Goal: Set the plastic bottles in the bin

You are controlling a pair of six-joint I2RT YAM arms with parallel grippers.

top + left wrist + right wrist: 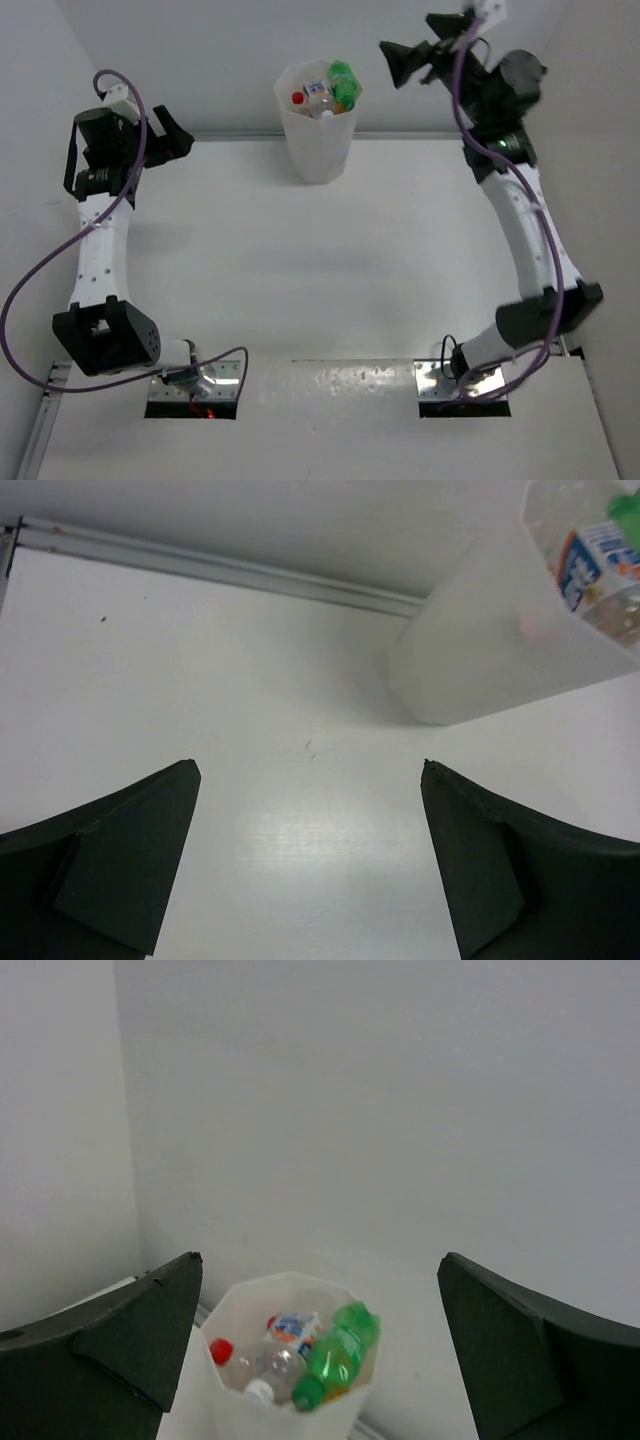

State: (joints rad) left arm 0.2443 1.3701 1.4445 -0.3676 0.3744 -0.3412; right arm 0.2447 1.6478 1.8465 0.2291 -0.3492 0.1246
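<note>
bin (317, 140) holds bottles (300, 1360) (one green).

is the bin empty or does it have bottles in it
Not empty: the bin holds several bottles, the green bottle on top.
</note>
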